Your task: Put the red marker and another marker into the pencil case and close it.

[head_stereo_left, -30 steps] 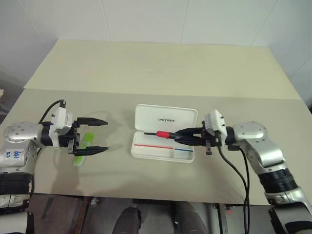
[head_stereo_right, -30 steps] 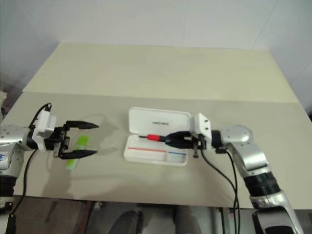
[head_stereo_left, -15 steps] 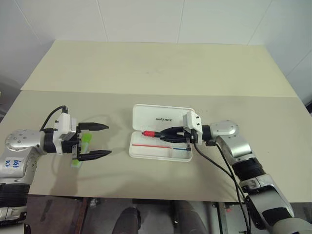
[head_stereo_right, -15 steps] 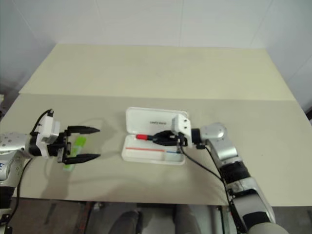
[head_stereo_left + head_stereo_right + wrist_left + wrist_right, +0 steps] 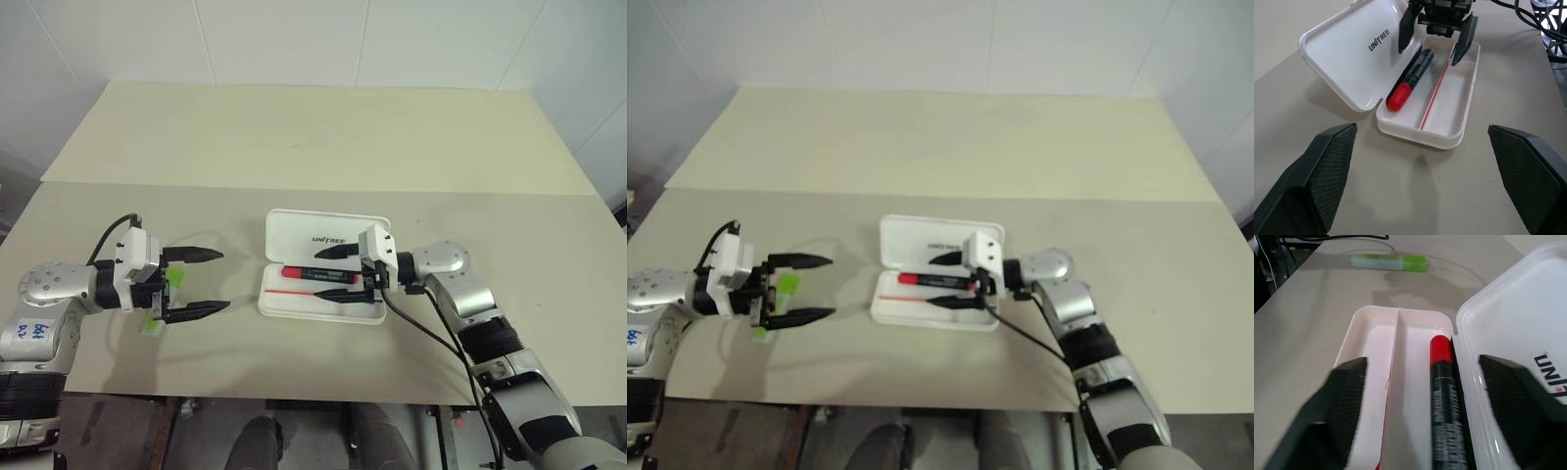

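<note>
The pencil case (image 5: 323, 279) lies open in the middle of the worktop (image 5: 313, 147), and the red marker (image 5: 315, 271) rests inside its tray, in the part next to the hinge, with the red cap pointing toward the robot's left. The right gripper (image 5: 331, 272) is over the tray with its jaws wide apart, one on each side of the marker, holding nothing. The left gripper (image 5: 208, 280) is also wide open and empty, and the green highlighter (image 5: 165, 299) lies on the worktop just under it.
</note>
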Controlling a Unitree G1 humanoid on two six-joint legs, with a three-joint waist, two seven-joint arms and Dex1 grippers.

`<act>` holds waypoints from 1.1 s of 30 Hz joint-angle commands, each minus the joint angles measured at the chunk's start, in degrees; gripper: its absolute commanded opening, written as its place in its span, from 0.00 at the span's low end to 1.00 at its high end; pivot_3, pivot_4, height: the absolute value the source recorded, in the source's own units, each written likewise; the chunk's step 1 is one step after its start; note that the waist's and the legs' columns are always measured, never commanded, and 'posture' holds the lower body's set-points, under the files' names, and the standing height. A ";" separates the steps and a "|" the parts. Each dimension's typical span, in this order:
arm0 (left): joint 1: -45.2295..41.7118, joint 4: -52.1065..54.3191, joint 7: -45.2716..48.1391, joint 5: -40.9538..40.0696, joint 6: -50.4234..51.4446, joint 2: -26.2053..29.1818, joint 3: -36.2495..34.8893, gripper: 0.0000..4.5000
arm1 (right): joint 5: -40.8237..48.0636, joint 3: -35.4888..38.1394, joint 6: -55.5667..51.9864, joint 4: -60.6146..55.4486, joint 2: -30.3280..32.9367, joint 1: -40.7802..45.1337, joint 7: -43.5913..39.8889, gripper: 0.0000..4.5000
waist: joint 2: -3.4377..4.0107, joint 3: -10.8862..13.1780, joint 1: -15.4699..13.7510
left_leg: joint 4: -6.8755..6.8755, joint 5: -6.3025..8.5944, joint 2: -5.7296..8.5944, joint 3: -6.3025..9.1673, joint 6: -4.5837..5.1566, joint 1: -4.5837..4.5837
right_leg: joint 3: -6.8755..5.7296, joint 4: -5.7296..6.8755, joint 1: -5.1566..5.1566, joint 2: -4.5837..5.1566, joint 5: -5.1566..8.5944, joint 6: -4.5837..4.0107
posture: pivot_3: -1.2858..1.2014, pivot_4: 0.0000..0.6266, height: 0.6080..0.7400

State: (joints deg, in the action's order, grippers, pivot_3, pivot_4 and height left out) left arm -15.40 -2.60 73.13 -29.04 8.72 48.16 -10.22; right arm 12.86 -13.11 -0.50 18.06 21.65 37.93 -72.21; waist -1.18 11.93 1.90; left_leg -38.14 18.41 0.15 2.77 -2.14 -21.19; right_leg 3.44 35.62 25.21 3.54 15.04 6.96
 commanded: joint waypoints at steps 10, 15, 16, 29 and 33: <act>4.74 9.41 -8.43 -1.83 2.69 -2.67 -4.57 1.00 | 17.57 7.48 -16.80 -29.60 3.82 -3.62 2.45 0.99 | -0.04 -0.02 -0.26 | 0.07 0.02 -0.03 0.07 -0.02 -0.07 | -0.02 -0.04 0.07 0.05 0.00 -0.01 | 0.52 0.24 1.00; 10.55 14.34 -19.37 -0.24 1.63 -6.69 -11.51 1.00 | 20.93 13.04 -19.63 -34.85 10.12 -7.56 3.55 0.99 | -0.06 -0.03 -0.34 | 0.04 0.02 0.01 0.03 -0.01 -0.05 | 0.02 -0.09 0.06 0.12 0.01 -0.01 | 0.52 0.24 1.00; 11.77 15.25 -21.91 0.20 1.50 -7.71 -13.05 1.00 | 21.09 14.01 -19.75 -34.72 11.17 -8.05 3.74 0.99 | -0.06 -0.03 -0.36 | 0.03 0.02 0.01 0.02 -0.01 -0.04 | 0.01 -0.18 0.05 0.11 0.01 -0.01 | 0.52 0.24 1.00; 32.91 23.61 -38.25 3.89 -4.60 -22.35 -21.45 1.00 | 17.91 17.66 -14.33 -25.09 16.19 -8.88 2.99 0.99 | -0.12 -0.07 -0.45 | -0.10 -0.02 0.01 -0.03 0.02 0.16 | 0.04 -0.14 -0.17 0.04 -0.03 -0.07 | 0.52 0.24 1.00; 35.13 23.24 -42.09 4.87 -5.45 -25.82 -20.68 1.00 | 17.70 16.74 -14.35 -26.09 15.56 -9.22 3.70 0.99 | -0.12 -0.07 -0.31 | -0.04 -0.01 0.01 -0.03 0.02 0.58 | 0.03 -0.35 -0.69 0.05 -0.05 -0.05 | 0.52 0.24 1.00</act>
State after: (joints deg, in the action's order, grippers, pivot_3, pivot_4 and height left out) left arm 19.26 19.18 32.66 -24.72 4.61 22.71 -30.32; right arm 30.25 3.12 -15.54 -6.36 37.41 28.27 -68.95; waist -1.30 11.86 1.59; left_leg -38.12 18.41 0.16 2.73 -2.12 -20.49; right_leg 3.48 35.19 24.38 3.59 14.99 6.91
